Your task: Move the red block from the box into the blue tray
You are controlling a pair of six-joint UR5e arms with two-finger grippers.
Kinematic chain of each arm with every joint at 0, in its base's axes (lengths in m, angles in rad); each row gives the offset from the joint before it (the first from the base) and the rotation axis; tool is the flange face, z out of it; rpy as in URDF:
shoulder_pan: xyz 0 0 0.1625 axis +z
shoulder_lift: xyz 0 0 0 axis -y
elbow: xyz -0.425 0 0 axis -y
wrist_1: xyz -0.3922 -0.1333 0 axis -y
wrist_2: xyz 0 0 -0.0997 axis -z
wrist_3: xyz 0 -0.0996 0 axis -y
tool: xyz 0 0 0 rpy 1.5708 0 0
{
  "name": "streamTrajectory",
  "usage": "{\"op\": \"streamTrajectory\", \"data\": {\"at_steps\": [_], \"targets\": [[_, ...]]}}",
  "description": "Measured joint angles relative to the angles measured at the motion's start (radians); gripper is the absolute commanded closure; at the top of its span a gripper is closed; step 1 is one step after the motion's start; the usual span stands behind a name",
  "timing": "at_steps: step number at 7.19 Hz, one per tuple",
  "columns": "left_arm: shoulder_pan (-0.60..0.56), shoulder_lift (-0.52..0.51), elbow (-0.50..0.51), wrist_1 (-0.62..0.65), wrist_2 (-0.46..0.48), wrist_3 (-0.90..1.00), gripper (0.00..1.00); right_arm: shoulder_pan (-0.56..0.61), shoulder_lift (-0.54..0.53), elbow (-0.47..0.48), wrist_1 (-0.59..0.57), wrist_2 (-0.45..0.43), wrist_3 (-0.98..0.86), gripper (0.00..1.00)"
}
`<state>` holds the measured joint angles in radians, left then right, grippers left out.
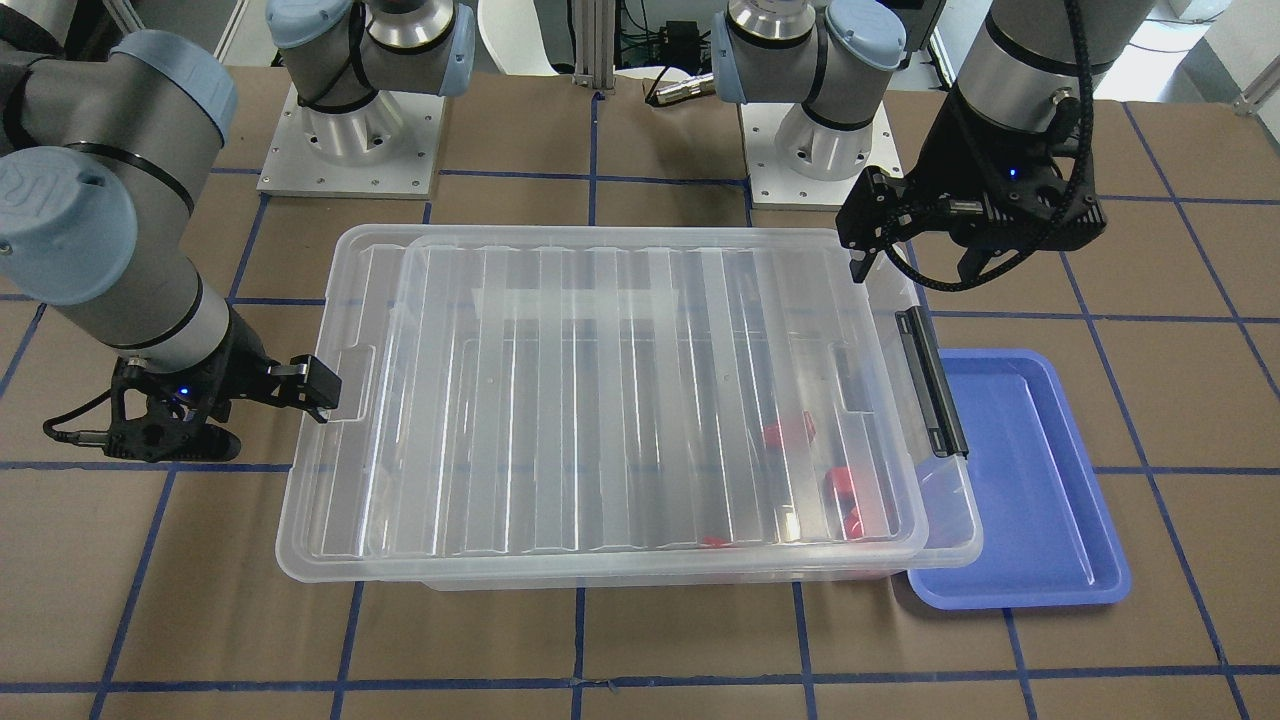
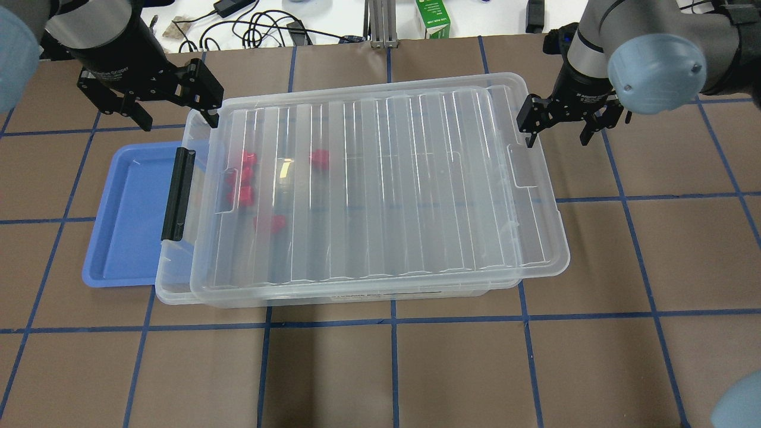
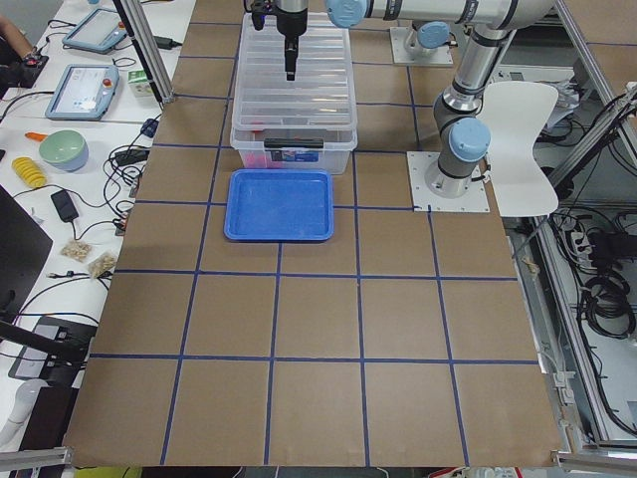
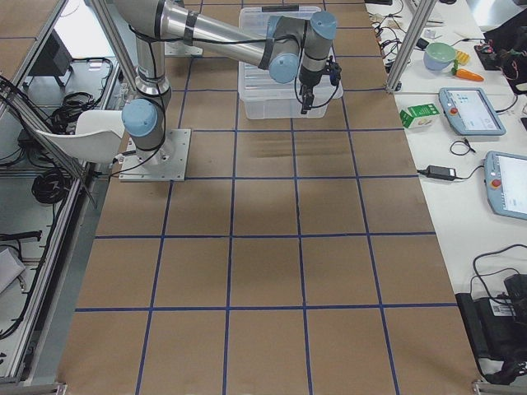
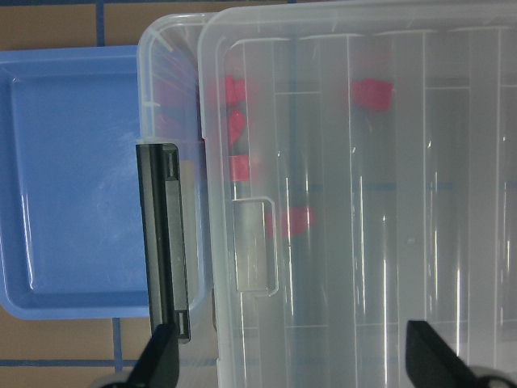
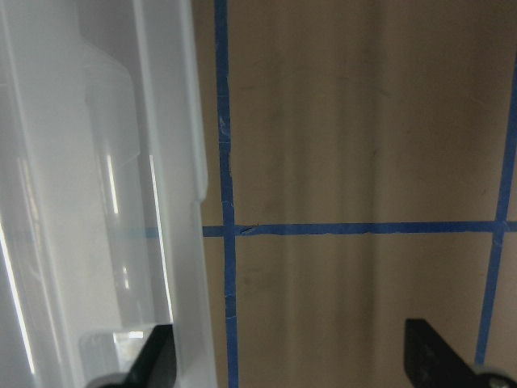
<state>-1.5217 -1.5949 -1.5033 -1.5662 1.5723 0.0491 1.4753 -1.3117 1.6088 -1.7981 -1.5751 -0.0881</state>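
Found the left tool spread wide above the latch-end corner of the large clear plastic box. Saw the right tool spread too, at the opposite short end. Spotted the small glossy red plastic block inside, under the ribbed translucent lid, among others alike. Noted the shallow periwinkle-blue plastic tray just beside the black latch on the brown desk.

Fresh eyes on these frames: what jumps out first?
The big clear box mid-table, its ribbed lid sitting shifted out of line with the rim. Several red blocks show through at the black latch end. The blue tray lies bare right beside that end. The left claw and right claw, both open, hang at opposite ends of the box.
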Motion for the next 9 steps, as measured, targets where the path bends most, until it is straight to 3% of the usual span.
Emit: {"op": "streamTrajectory", "data": {"at_steps": [9], "targets": [[0.0, 0.001, 0.0, 0.0, 0.0, 0.0, 0.0, -0.146, 0.0, -0.002, -0.001, -0.007, -0.178, 0.0]]}}
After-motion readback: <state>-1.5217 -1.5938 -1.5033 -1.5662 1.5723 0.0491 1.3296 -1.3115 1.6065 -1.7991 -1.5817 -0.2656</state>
